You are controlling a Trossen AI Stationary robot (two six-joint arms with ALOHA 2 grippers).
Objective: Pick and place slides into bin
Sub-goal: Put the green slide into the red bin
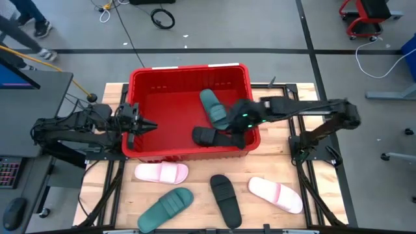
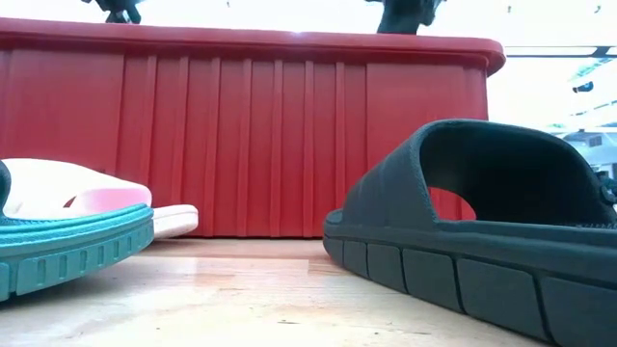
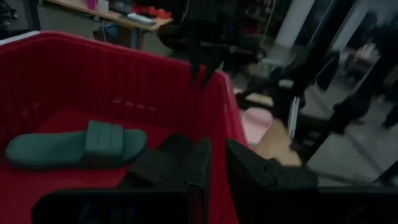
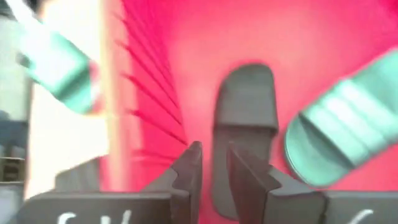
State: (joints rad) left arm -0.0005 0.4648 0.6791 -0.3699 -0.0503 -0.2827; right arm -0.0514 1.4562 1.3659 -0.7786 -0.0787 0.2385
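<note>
The red bin point(image 1: 188, 81) stands mid-table and also fills the low view point(image 2: 241, 135). Inside it, a dark green slide point(image 1: 213, 107) and a black slide point(image 1: 211, 136) lie on the floor; both show in the right wrist view, green point(image 4: 336, 130) and black point(image 4: 245, 106). My right gripper point(image 1: 238, 132) hangs slightly open over the black slide's end near the bin's near right corner, clear of it. My left gripper point(image 1: 144, 125) is shut and waits at the bin's left rim. Two pink slides point(image 1: 161, 172) point(image 1: 276, 194), a green one point(image 1: 166, 208) and a black one point(image 1: 225, 198) lie soles down on the table in front of the bin.
The wooden table point(image 1: 195, 185) has bare strips between the slides in front of the bin. In the low view the black slide point(image 2: 482, 222) and the green slide's sole point(image 2: 67, 246) stand close to the camera. A person's legs point(image 1: 32, 26) show on the floor at the far left.
</note>
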